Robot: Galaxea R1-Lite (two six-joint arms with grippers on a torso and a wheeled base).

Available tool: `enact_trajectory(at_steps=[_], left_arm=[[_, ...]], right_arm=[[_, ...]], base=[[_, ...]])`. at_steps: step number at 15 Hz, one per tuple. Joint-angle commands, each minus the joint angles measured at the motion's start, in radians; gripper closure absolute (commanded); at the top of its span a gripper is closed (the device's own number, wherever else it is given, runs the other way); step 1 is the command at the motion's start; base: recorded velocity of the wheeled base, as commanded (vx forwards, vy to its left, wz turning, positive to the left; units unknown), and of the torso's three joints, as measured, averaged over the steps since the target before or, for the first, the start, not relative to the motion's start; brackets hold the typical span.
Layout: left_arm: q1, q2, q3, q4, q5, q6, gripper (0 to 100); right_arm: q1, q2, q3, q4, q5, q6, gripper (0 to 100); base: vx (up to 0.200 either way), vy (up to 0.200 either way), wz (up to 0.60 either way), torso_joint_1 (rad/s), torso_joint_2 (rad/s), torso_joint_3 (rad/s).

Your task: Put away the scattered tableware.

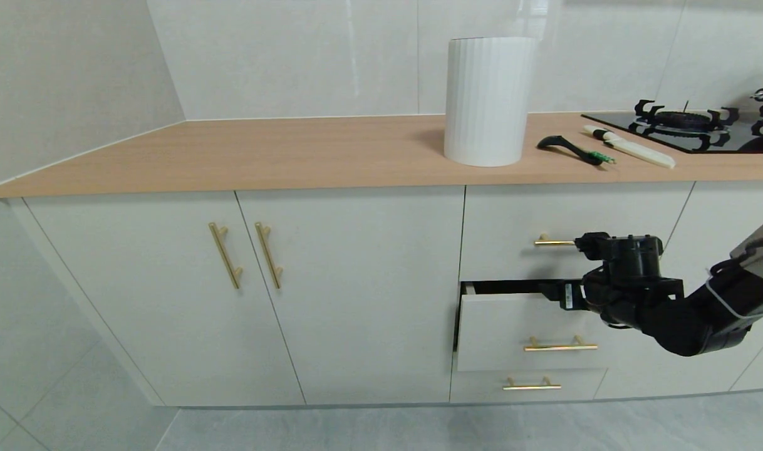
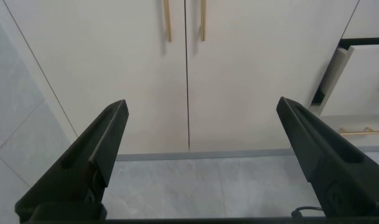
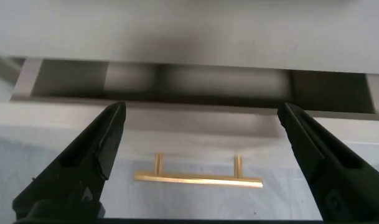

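Observation:
On the wooden counter point(image 1: 281, 153) lie a black-handled utensil with a green tip point(image 1: 572, 149) and a cream-coloured utensil point(image 1: 632, 148), side by side to the right of a tall white ribbed container point(image 1: 487, 100). Below them the middle drawer point(image 1: 519, 326) stands pulled out a little, with a dark gap above its front. My right gripper point(image 1: 560, 294) is at the top edge of that drawer front, open; in the right wrist view my right gripper point(image 3: 201, 111) faces the drawer gap point(image 3: 195, 84) above the gold handle point(image 3: 198, 181). My left gripper point(image 2: 201, 104) hangs open and holds nothing, low before the cabinet doors point(image 2: 251, 74).
A black gas hob point(image 1: 688, 128) sits at the counter's right end. Two cabinet doors with gold handles point(image 1: 247, 254) are to the left of the drawer stack. The upper drawer point(image 1: 554, 241) and bottom drawer point(image 1: 532, 385) are closed. Grey tile floor point(image 1: 356, 429) lies below.

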Motion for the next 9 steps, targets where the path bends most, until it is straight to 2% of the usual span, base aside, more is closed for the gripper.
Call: enact_trajectory(at_steps=[1, 3, 9], left_arm=[[0.000, 0.001, 0.000, 0.000, 0.000, 0.000, 0], [0.000, 0.001, 0.000, 0.000, 0.000, 0.000, 0], [0.000, 0.001, 0.000, 0.000, 0.000, 0.000, 0]], right_arm=[[0.011, 0.060, -0.012, -0.040, -0.024, 0.003, 0], [0.011, 0.083, -0.026, -0.063, -0.066, 0.003, 0], [0.011, 0.088, -0.009, -0.057, -0.066, 0.001, 0]], base=[[0.000, 0.000, 0.00, 0.000, 0.00, 0.000], [0.000, 0.000, 0.00, 0.000, 0.00, 0.000], [0.000, 0.000, 0.00, 0.000, 0.00, 0.000]])
